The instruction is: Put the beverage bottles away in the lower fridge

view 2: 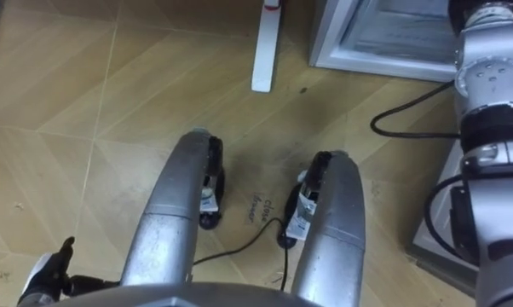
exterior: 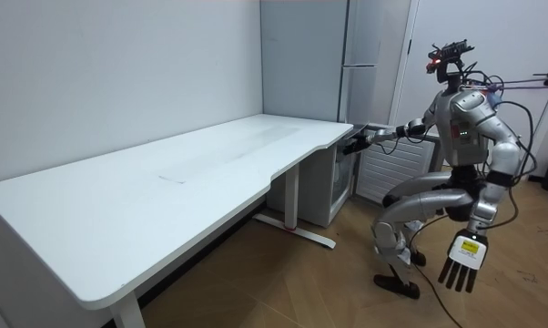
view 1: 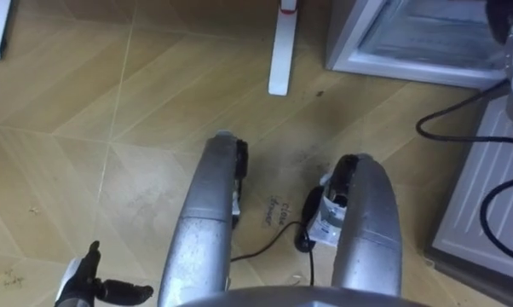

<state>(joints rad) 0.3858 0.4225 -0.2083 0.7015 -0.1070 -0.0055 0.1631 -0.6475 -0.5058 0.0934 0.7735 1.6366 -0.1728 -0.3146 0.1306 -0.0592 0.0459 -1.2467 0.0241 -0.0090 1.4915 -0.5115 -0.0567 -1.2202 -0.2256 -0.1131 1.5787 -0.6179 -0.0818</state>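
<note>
I squat low in front of the lower fridge (view 1: pixel 384 64), whose grey-framed compartment stands open at the top right of the eye views. Its white door (view 1: pixel 487 196) is swung out on my right. My right arm (view 2: pixel 487 60) stretches forward towards the opening. In the room view my right hand (exterior: pixel 356 143) is a dark shape at the fridge front beside the table's corner, and its fingers cannot be made out. My left hand (view 1: pixel 95 281) hangs low at my left side with straight fingers and holds nothing; the room view shows this left hand (exterior: pixel 461 264) near the floor.
A long white table (exterior: pixel 165 173) stands along the wall on the room view's left. Its white leg foot (view 1: pixel 282 51) rests on the wooden floor just left of the fridge. A tall grey upper fridge (exterior: pixel 301 55) rises above the lower one.
</note>
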